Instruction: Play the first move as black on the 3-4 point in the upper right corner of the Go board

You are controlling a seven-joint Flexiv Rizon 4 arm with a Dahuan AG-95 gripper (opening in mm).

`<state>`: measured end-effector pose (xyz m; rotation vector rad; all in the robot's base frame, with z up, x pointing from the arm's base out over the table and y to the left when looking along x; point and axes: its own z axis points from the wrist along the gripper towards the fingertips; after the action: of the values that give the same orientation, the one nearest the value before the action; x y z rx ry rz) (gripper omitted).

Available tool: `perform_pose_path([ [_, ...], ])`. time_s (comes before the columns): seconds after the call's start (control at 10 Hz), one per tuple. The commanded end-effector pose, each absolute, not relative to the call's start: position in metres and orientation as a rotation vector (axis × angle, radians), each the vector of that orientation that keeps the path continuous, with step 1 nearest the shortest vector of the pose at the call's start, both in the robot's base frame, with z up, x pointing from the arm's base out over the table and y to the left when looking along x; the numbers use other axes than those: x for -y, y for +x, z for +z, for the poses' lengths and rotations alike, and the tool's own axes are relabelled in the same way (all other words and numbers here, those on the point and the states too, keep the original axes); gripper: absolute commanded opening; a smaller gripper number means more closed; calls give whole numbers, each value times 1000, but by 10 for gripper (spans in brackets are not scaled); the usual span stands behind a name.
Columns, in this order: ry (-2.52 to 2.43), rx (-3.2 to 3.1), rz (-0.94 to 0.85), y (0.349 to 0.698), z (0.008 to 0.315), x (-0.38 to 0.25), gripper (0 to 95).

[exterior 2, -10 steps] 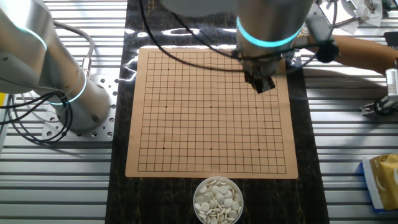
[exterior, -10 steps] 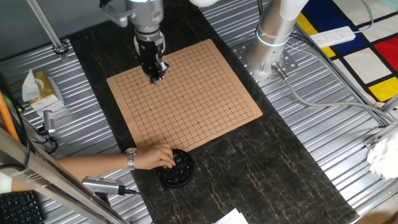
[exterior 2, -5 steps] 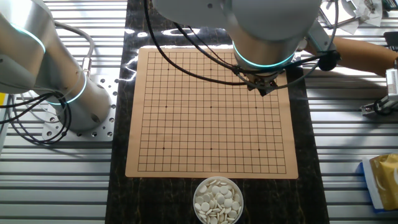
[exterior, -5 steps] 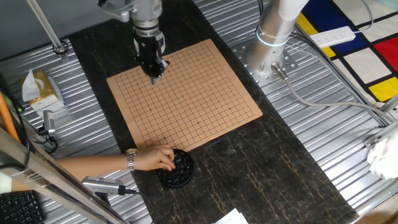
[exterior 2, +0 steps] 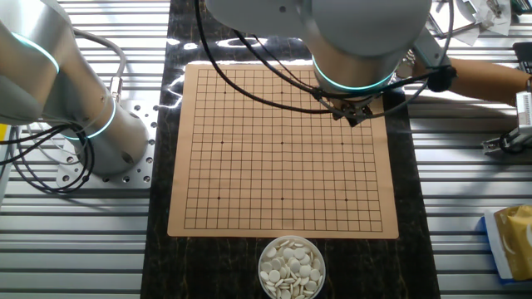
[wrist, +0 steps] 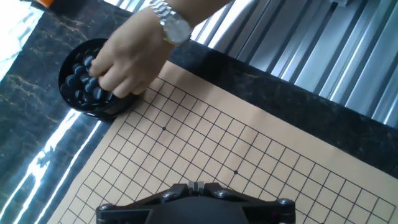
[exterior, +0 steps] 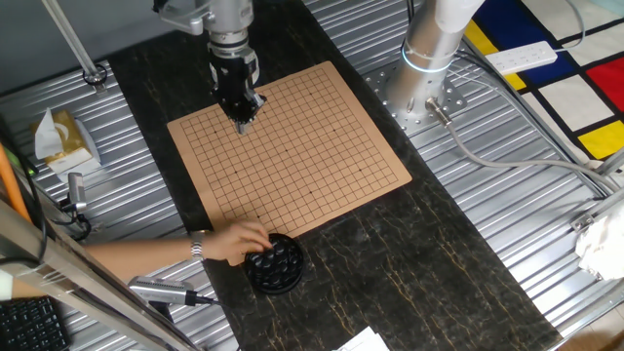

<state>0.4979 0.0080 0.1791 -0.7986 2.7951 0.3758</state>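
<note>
The tan Go board [exterior: 312,156] lies on the dark mat with no stone on its grid. My gripper [exterior: 242,119] hangs well above the board's far-left part in this view. In the other fixed view the gripper [exterior 2: 354,116] is over the upper right part of the board [exterior 2: 249,166]. In the hand view the gripper [wrist: 196,185] has its fingers pressed together, and no black stone shows between them. The crossings under the fingertips are hidden. Black stones fill a round black bowl [exterior: 276,263], also in the hand view [wrist: 81,84].
A person's hand [exterior: 234,242] with a wristwatch reaches into the black bowl; it also shows in the hand view [wrist: 130,56]. A bowl of whitish stones [exterior 2: 291,267] stands at the board's near edge. A second robot base [exterior: 419,78] stands beside the board.
My gripper shifted slightly over the board a second ago and has since held still. The person's hand has moved a little at the black bowl.
</note>
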Motion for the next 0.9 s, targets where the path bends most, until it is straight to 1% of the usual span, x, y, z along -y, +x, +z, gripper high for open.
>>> perform_pose_path([
  [0.1, -778, -2806, 374, 496, 181, -9, 0],
  [0.5, -737, -2828, 369, 497, 181, -9, 0],
  [0.7, -747, -2838, 336, 499, 180, -11, 0],
  [0.9, -774, -2875, 260, 501, 177, -13, 0],
])
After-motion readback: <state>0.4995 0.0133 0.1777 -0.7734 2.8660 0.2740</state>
